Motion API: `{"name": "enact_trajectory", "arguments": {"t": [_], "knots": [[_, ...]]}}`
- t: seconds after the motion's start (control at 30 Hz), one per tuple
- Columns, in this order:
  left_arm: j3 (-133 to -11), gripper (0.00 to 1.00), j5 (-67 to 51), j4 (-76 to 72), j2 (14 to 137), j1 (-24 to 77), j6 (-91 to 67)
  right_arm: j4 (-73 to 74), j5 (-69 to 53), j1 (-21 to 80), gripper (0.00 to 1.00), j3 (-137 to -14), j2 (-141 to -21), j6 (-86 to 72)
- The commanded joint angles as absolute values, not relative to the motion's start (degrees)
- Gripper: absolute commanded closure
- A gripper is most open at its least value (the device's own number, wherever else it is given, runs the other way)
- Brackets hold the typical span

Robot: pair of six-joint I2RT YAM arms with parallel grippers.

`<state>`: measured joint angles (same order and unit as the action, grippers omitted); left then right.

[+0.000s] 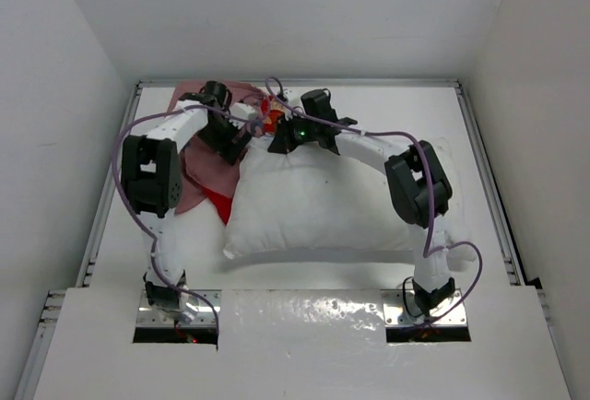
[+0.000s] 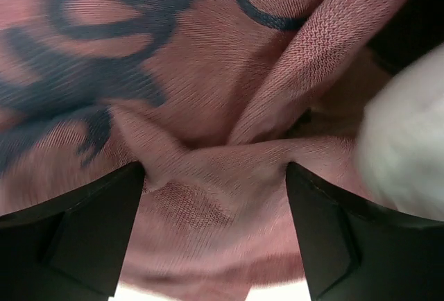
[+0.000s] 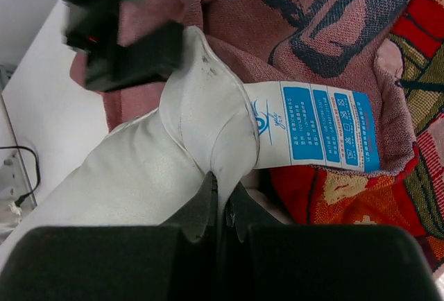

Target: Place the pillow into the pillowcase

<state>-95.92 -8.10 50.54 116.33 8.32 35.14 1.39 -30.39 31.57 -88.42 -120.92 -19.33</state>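
Note:
The white pillow (image 1: 323,206) lies in the middle of the table, its far corner at the mouth of the pillowcase (image 1: 207,174). The case is bunched at the back left, showing faded pink inside and a red strip. My right gripper (image 3: 220,197) is shut on a pinch of the pillow (image 3: 139,169) at its corner, beside the blue-and-white care label (image 3: 312,124). My left gripper (image 2: 215,176) stands open right against the pink pillowcase (image 2: 208,93). Loose cloth lies between its fingers (image 2: 83,225), not pinched. The pillow (image 2: 409,141) shows at the right edge.
A raised rim (image 1: 479,142) runs round the white table. The red printed outside of the pillowcase (image 3: 361,197) lies under the label. My left gripper (image 3: 132,44) shows blurred just beyond the pillow corner. Both arms crowd the far edge, cables looping over them.

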Motion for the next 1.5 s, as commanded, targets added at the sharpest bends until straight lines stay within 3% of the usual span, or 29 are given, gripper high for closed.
{"name": "enact_trajectory", "arguments": {"t": [0.0, 0.07, 0.1, 0.13, 0.17, 0.47, 0.73, 0.87, 0.93, 0.97, 1.0, 1.1, 1.23, 1.47], "knots": [[-94.57, 0.19, -8.43, 47.82, 119.26, 8.96, 37.35, 7.03, -28.39, 31.55, 1.00, -87.19, -119.44, -16.08], [-93.87, 0.30, -9.40, 47.02, 120.14, 8.88, 37.35, 7.12, -28.48, 31.64, 1.00, -87.19, -120.58, -17.22], [-94.13, 0.70, -9.84, 47.37, 120.58, 8.70, 37.35, 7.03, -28.22, 31.64, 1.00, -87.19, -121.98, -18.01], [-95.52, 0.99, -10.97, 48.07, 120.32, 8.53, 37.27, 7.38, -28.30, 31.64, 1.00, -87.45, -122.78, -19.41], [-96.41, 1.00, -12.20, 50.16, 119.71, 8.35, 37.35, 7.73, -28.21, 31.81, 1.00, -87.45, -123.39, -19.77], [-99.93, 1.00, -19.60, 57.11, 93.98, 6.77, 44.37, 17.13, -22.95, 32.61, 1.00, -83.41, -122.26, -11.52], [-81.84, 1.00, -21.62, 73.97, 81.66, 6.50, 59.04, 14.16, -17.49, 31.55, 1.00, -84.64, -121.81, -15.90], [-73.50, 0.92, -14.17, 75.50, 75.78, 6.24, 66.43, 7.57, -15.21, 31.03, 1.00, -82.80, -120.76, -20.65], [-68.39, 0.79, -8.73, 72.88, 75.50, 6.24, 68.03, 4.14, -14.41, 31.03, 1.00, -81.92, -120.06, -21.44], [-68.21, 0.64, -8.09, 71.90, 76.80, 6.24, 67.59, 2.48, -15.20, 31.03, 1.00, -81.74, -119.88, -21.01], [-69.33, 0.56, -8.26, 70.94, 77.95, 6.33, 65.41, 2.03, -15.55, 31.11, 1.00, -81.65, -119.62, -20.92], [-78.99, 0.45, -15.61, 66.64, 86.97, 6.68, 58.05, 0.36, -18.18, 31.29, 1.00, -80.69, -119.10, -20.92], [-89.80, 0.43, -18.02, 63.81, 95.87, 11.42, 52.82, 0.35, -18.72, 31.38, 1.00, -79.11, -118.21, -21.09], [-87.01, 0.44, -21.97, 63.03, 103.62, 17.23, 55.64, 0.35, -18.63, 31.29, 1.00, -78.75, -116.19, -20.04]]}}
